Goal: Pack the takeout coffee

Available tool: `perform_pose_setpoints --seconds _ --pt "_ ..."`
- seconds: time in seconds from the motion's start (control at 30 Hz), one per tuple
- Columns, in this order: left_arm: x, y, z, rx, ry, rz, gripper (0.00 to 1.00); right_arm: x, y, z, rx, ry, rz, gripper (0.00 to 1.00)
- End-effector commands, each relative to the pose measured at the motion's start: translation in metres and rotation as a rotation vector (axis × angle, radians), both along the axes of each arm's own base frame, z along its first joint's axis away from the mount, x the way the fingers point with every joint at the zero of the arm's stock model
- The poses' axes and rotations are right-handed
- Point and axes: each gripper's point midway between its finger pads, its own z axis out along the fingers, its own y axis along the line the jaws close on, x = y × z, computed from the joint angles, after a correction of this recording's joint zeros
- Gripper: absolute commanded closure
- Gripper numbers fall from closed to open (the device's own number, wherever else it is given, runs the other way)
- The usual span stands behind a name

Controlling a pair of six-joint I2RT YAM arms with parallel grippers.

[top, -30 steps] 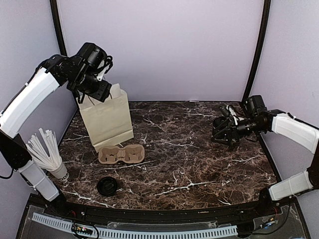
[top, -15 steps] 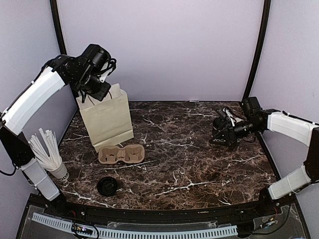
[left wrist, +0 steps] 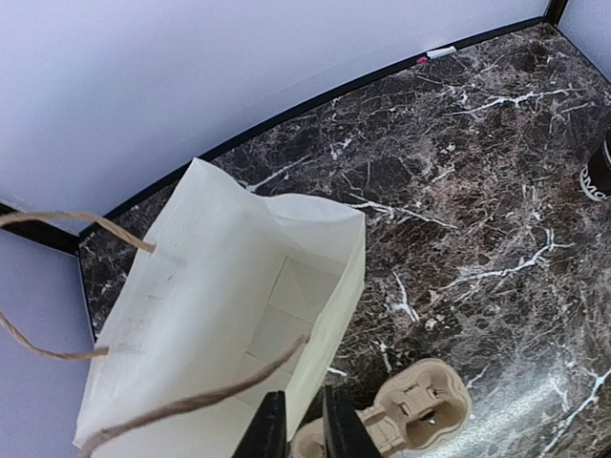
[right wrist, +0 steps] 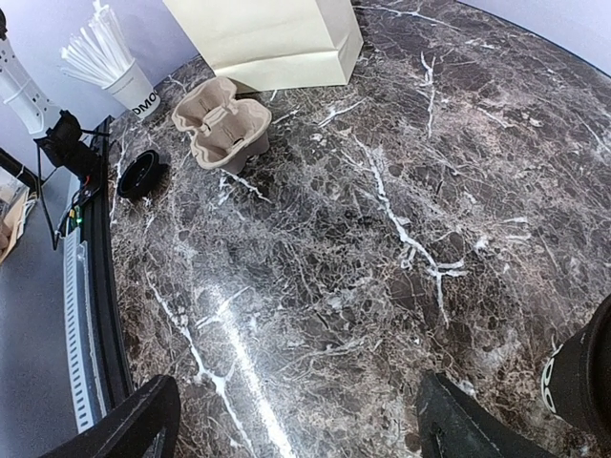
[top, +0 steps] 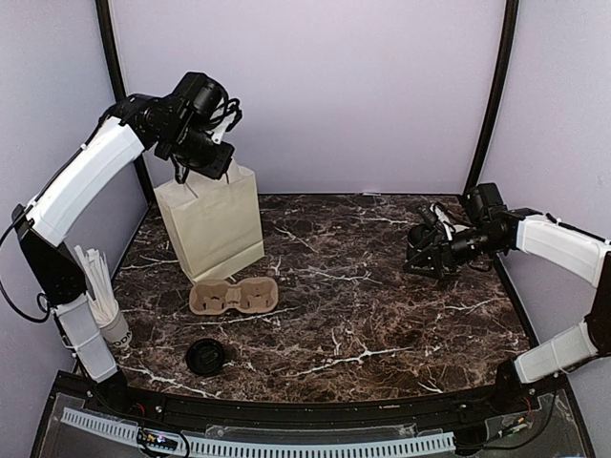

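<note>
The takeout coffee (right wrist: 584, 374) stands, apparently upright, far across the desk (top: 363, 315) from the paper bag (top: 215, 229). It is just outside the wide-open, empty right end effector (right wrist: 296, 386). The left end effector (left wrist: 296, 420), pinched nearly shut on the bag's rim, is much farther away.

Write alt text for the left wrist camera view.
Looking down into an open, empty paper bag standing on a dark marble table. The left gripper sits nearly closed at the bottom edge, over the bag's near rim, beside a cardboard cup carrier.
</note>
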Motion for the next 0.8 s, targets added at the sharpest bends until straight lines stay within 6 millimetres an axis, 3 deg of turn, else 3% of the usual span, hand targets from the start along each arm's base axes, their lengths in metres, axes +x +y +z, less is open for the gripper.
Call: perform_pose_setpoints --seconds 0.0,0.13,0.23,0.37,0.43,0.6,0.7,0.77 --pt "-0.038 0.009 0.006 -0.096 0.081 0.02 0.8 0.004 0.0 0.002 0.012 -0.011 0.005 0.13" --pt "-0.074 0.017 0.001 -0.148 0.163 0.004 0.73 0.005 0.0 -0.002 0.006 -0.007 0.007 0.13" --pt "-0.1 0.029 0.013 -0.21 0.16 0.001 0.69 0.004 0.0 -0.003 0.009 -0.005 0.016 0.13" --pt "-0.115 0.049 0.016 -0.193 0.169 0.05 0.58 0.003 0.003 -0.001 0.026 0.005 0.033 0.13" --pt "-0.105 0.064 0.016 -0.154 0.138 0.124 0.51 0.002 0.004 0.0 0.034 0.013 0.039 0.13" --pt "-0.067 0.076 0.004 -0.168 0.119 0.217 0.37 0.003 0.001 -0.002 0.01 -0.006 0.028 0.13" --pt "-0.041 0.075 0.002 -0.193 0.107 0.217 0.39 0.002 -0.002 0.0 -0.003 -0.032 0.012 0.13" --pt "-0.025 0.071 0.003 -0.204 0.091 0.189 0.45 0.001 -0.003 0.001 -0.005 -0.043 0.005 0.12"
